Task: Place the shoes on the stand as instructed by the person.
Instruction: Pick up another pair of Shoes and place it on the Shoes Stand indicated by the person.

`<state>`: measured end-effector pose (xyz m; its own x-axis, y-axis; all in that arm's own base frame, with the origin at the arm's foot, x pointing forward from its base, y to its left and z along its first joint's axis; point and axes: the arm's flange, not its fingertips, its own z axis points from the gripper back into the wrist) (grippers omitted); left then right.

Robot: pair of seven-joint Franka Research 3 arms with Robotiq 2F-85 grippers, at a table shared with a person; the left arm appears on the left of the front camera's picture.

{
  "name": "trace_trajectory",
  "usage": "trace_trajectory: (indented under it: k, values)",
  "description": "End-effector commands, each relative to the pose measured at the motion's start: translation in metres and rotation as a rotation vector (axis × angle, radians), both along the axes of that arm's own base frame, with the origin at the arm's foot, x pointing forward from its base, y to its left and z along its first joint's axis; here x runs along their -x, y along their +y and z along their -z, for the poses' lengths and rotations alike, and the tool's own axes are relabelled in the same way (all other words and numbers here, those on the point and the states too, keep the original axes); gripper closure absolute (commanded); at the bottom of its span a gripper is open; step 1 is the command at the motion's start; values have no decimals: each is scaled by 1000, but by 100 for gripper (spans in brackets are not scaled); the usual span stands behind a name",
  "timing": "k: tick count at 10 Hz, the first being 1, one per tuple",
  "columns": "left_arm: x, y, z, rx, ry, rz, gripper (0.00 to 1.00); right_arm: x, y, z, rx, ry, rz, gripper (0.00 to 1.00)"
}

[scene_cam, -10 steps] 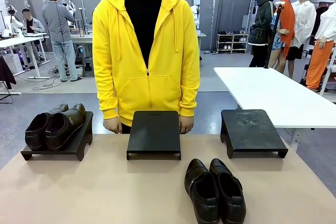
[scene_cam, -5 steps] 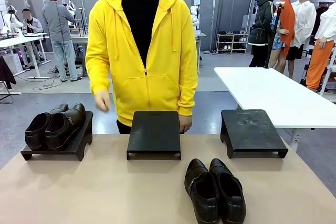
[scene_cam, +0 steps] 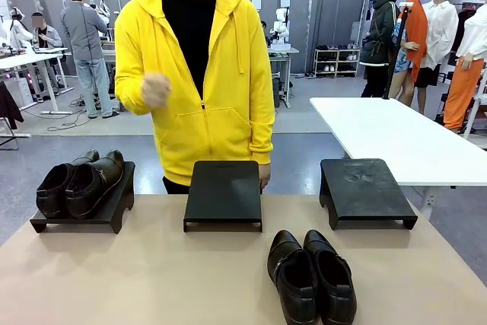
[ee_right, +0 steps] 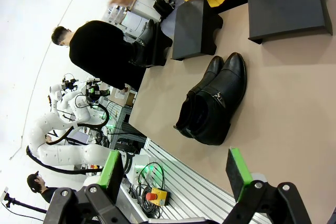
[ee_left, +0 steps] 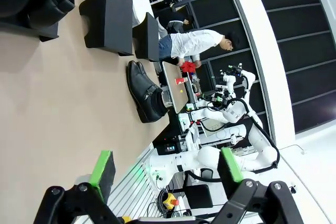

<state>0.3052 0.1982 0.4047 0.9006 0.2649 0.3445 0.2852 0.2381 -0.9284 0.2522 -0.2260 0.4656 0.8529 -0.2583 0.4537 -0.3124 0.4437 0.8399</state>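
A: Looking at the loose pair of shoes (scene_cam: 310, 278): lying side by side, touching, on the desk (scene_cam: 152, 279), on the near side of the middle stand (scene_cam: 223, 192) and the right stand (scene_cam: 365, 190), both bare. Noting the other pair (scene_cam: 80, 183) sitting on the left stand (scene_cam: 118, 207).

B: Waiting, then? Watching the person (scene_cam: 228, 97) holding one hand (scene_cam: 156, 89) up chest-high, blurred, not clearly pointing at either bare stand.

A: Waiting, most likely. Keeping both arms off for now: left claw (ee_left: 166, 170) standing wide apart, gripping nothing, hanging over the desk; right claw (ee_right: 174, 171) likewise spread and empty, facing the loose pair.

B: Advising what, after reading the gesture?

A: Taking the chosen stand from the hand before reaching at all. Then pinching each shoe across its sides near the opening, keeping it level, and setting it squarely on top, probably beside its mate.
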Motion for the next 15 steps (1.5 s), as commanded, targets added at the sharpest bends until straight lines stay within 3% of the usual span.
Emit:
trace_trajectory:
  k: [1, 9, 12, 15]
  values:
    - [2, -1, -2, 13, -24, 5, 0, 1, -1, -2, -5, -19, -6, 0]
    - [2, -1, -2, 13, -24, 5, 0, 0, 0, 0, 0, 0, 0, 0]
    - [2, -1, -2, 13, -24, 5, 0, -13, 43, -55, 157, 92, -26, 0]
    - [2, -1, -2, 13, -24, 5, 0, -42, 134, -107, 337, 223, -114, 0]
